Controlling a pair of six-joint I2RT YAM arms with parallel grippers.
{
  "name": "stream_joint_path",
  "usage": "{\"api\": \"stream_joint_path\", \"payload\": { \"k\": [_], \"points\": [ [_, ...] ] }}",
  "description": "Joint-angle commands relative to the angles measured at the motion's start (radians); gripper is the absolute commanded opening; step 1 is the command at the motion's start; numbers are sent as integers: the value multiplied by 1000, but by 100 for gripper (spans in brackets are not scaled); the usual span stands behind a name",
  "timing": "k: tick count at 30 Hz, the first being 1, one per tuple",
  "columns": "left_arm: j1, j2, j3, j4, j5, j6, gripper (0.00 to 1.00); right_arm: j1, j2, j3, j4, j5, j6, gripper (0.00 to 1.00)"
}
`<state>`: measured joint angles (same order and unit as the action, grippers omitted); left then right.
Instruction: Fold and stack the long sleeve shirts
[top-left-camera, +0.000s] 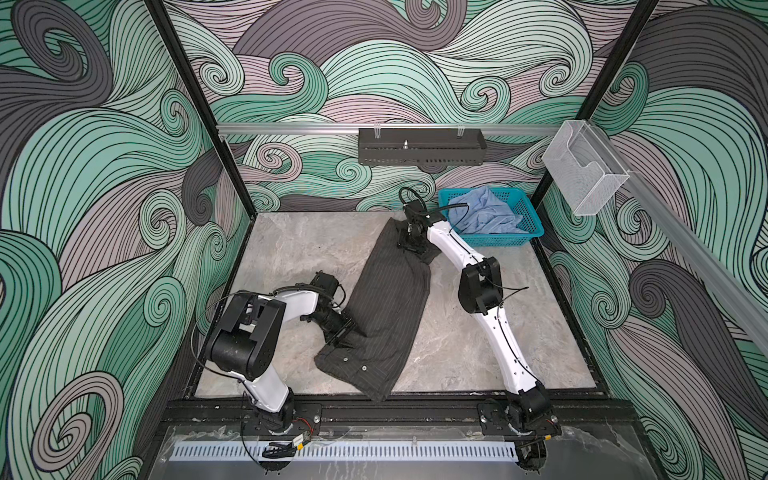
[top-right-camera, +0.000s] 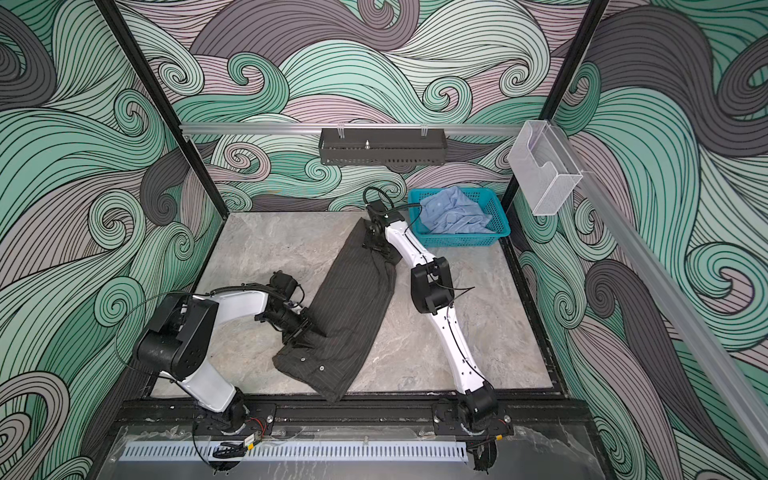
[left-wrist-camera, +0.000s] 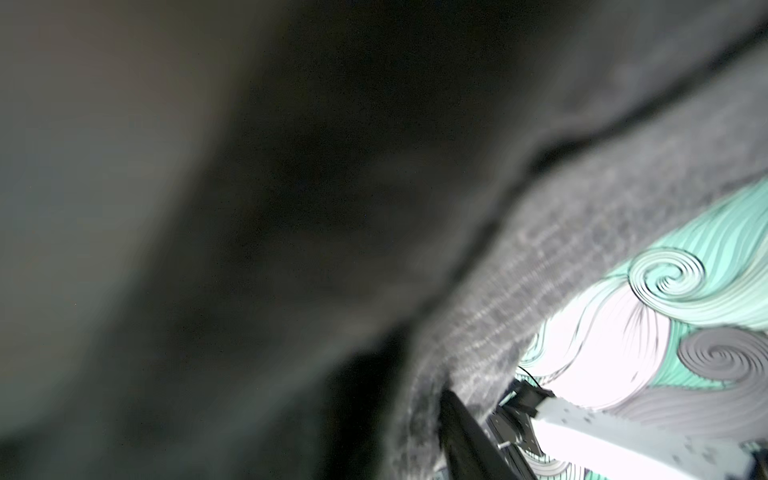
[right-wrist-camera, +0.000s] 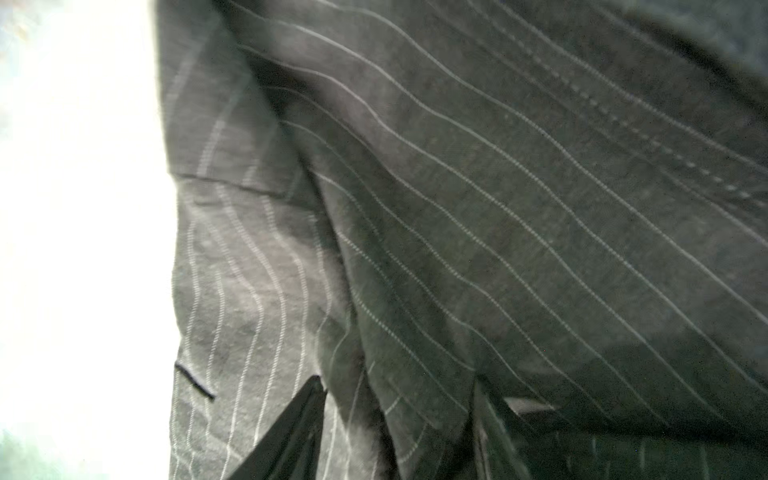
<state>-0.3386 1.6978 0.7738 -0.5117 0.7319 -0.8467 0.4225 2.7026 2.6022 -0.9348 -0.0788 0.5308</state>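
Close against both my wrist lenses presses the grey pinstriped shirt (right-wrist-camera: 457, 208), because I am down on it at each end. It lies as a long, narrow strip slanting across the table (top-left-camera: 291, 257). My right pincer (top-left-camera: 410, 246) sits on the far end, its fingers (right-wrist-camera: 291, 432) part-way apart astride a ridge of fabric, not visibly clamping it. My left pincer (top-left-camera: 353, 332) meets the near end's edge; it stands about half open. Working both ends, I judge, readies the next fold. The light blue shirt (top-left-camera: 482, 212) lies crumpled in the teal basket (top-left-camera: 532, 232), leaving the table free.
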Motion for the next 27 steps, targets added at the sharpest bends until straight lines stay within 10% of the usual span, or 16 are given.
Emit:
{"api": "stream_joint_path", "payload": {
  "k": [1, 12, 27],
  "points": [
    [-56, 73, -43, 110, -120, -101, 51, -12, -27, 85, -105, 11, -139, 63],
    [-73, -268, 218, -242, -402, 94, 64, -5, -629, -528, 17, 82, -188, 78],
    [-56, 99, 301, -319, -430, 304, 59, 18, -843, -1327, 294, -134, 107, 73]
  ]
}}
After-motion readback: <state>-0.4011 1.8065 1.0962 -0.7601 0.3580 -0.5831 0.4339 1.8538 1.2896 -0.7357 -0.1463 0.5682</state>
